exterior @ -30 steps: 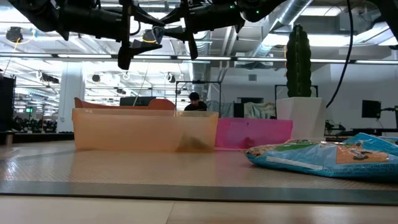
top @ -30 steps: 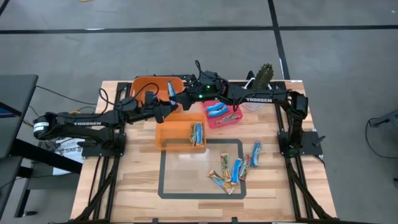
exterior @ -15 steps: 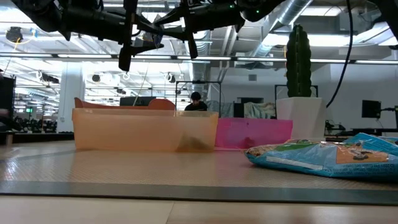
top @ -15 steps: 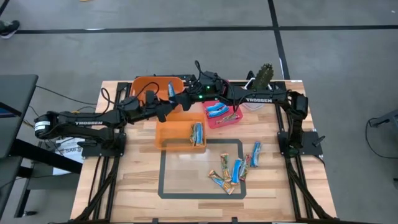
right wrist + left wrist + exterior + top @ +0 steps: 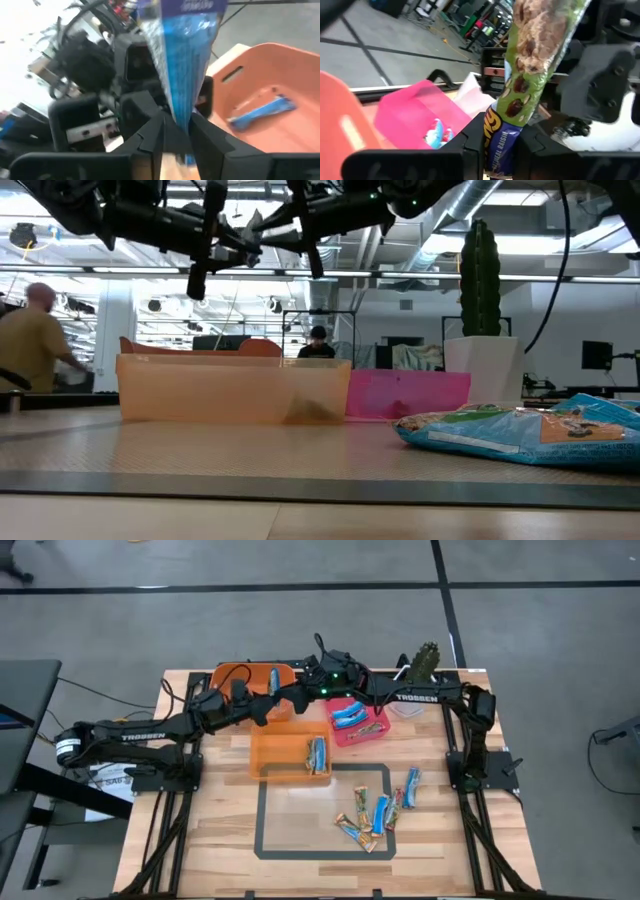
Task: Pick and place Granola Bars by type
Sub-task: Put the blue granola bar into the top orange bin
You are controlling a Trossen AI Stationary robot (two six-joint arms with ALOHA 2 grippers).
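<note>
Above the orange bins [image 5: 290, 755], passing one granola bar [image 5: 274, 681] between arms: left gripper [image 5: 499, 150] clamping it, right gripper [image 5: 175, 132] pinching opposite end; next, probably right releasing.

I counted two orange bins [image 5: 262, 772], one pink bin [image 5: 372, 737], one cactus [image 5: 422, 660]. Bars [image 5: 380, 812]: five loose on the table [image 5: 220, 820], three in pink, seemingly two in orange, one aloft.
</note>
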